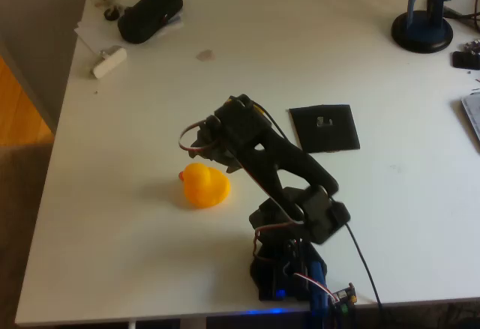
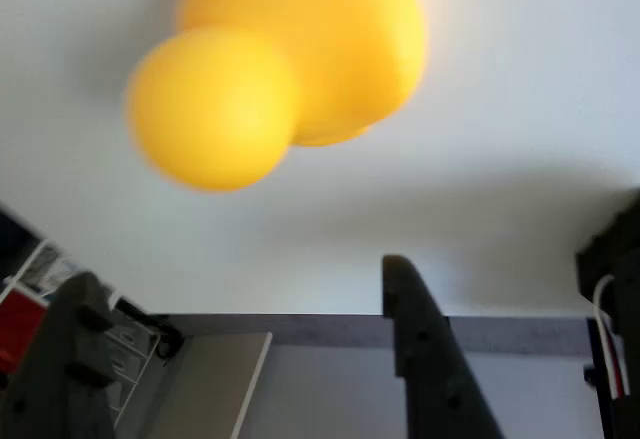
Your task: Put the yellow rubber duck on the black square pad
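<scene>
Nearest, the jaws point(image 2: 235, 344) stand wide apart, empty, just short of the smooth, rounded yellow rubber duck point(image 1: 203, 185) on the white bench point(image 1: 112, 216). Farther right, well apart, lies the flat matte black square pad point(image 1: 324, 128).

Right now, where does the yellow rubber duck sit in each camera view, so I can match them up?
Overhead view: the yellow rubber duck sits left of centre on the white table, just left of the black arm.
Wrist view: the duck is at the top, blurred, above the gripper with its fingers apart.
Shared landmark: the white tabletop under the duck.
</scene>
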Robot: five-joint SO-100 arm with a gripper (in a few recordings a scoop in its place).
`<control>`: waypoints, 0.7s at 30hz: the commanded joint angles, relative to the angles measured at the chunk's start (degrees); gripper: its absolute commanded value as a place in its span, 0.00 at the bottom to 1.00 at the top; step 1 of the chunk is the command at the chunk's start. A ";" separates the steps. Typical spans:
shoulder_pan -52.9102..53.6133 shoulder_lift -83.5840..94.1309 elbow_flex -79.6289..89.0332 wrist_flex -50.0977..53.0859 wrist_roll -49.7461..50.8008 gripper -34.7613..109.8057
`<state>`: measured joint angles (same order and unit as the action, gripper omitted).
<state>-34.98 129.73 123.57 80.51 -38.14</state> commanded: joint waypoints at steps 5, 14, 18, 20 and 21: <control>-1.58 -10.72 -2.81 -3.34 -0.70 0.47; -2.20 -11.16 -2.72 -10.90 -0.70 0.47; -2.29 -11.25 -2.72 -11.07 -0.70 0.47; -2.37 -11.25 -2.37 -11.07 -0.70 0.47; -2.37 -11.25 -2.20 -11.07 -0.70 0.47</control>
<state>-35.95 117.77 122.78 69.96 -38.14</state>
